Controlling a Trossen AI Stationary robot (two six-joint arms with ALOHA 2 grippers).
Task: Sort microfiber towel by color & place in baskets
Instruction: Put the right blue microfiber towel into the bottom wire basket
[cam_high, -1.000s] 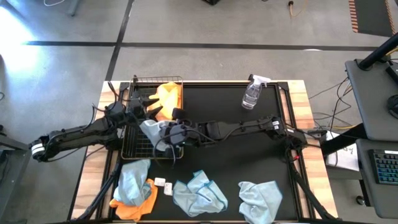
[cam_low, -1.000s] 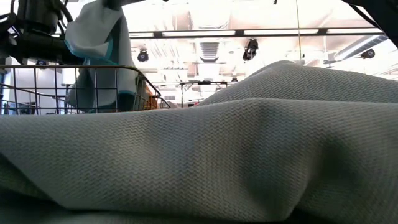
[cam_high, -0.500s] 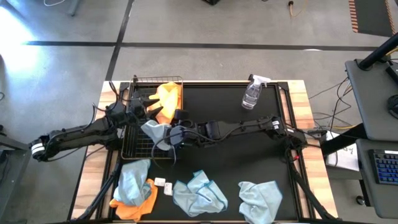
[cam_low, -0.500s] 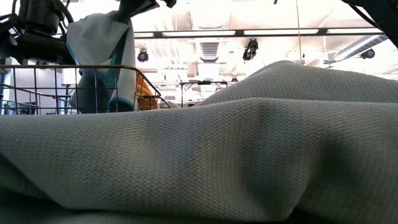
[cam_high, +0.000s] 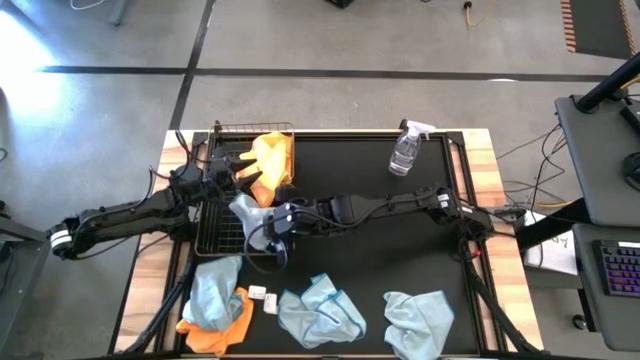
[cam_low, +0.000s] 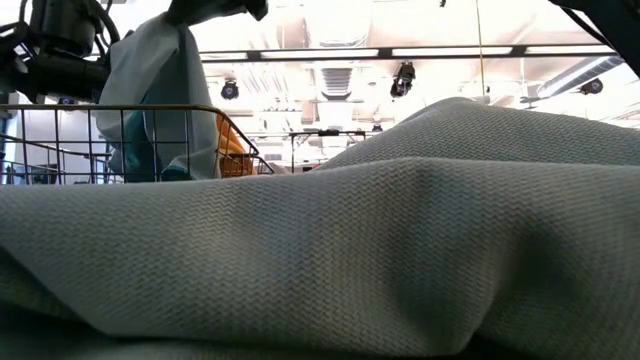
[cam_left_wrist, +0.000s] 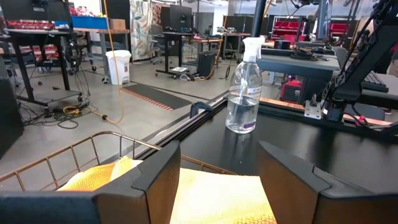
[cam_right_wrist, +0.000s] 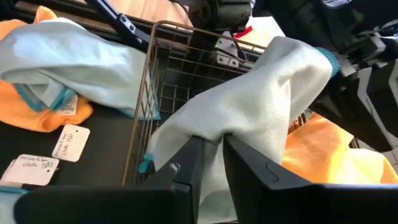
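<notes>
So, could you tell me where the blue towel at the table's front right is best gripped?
Take the blue towel by a raised fold near its middle, coming straight down from above: it lies crumpled and alone, apart from its neighbours, so the creases give the fingers something to pinch.

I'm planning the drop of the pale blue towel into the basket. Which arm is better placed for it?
The right. Its end effector is already shut on the pale blue towel, hanging over the basket. The left end effector is open over the orange towel in the same basket.
</notes>
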